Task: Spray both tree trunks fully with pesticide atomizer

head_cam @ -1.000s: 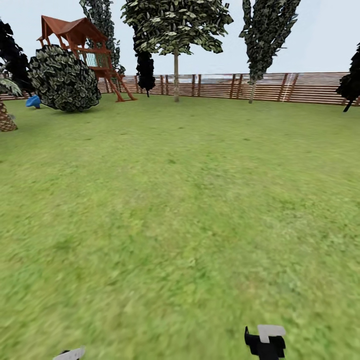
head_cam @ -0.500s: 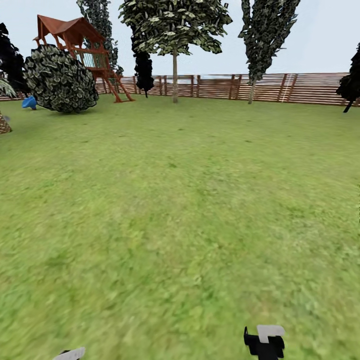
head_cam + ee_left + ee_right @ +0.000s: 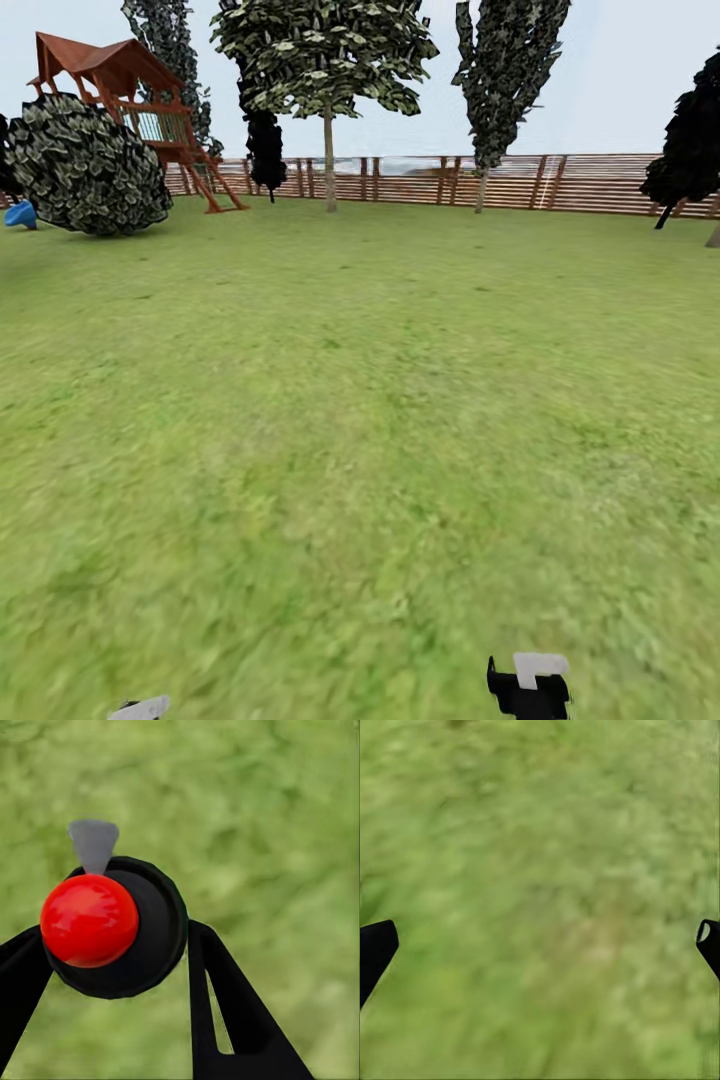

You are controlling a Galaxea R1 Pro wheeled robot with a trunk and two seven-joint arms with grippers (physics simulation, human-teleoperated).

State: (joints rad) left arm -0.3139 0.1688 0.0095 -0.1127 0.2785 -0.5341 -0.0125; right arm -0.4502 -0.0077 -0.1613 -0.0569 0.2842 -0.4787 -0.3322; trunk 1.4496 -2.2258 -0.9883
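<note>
Left gripper [image 3: 112, 967]: clenched on the pesticide atomizer [image 3: 90, 921], red top toward the lens.
Playhouse [image 3: 120, 80], pale-trunked tree [image 3: 328, 150], fence [image 3: 560, 182]: all shifted left since a second ago. The camera is turning right, probably seeking the trees.
Right gripper [image 3: 540, 945]: spread, empty, over grass.

A lawn [image 3: 360, 420] stretches ahead to a fence [image 3: 560, 182] along the far side. Before the fence stand two trees [image 3: 328, 60], side by side. Far left, a playhouse [image 3: 120, 85] stands behind a round bush [image 3: 85, 165]. Over the grass, the pesticide atomizer [image 3: 112, 926] sits between the left end effector [image 3: 112, 967] fingers.
</note>
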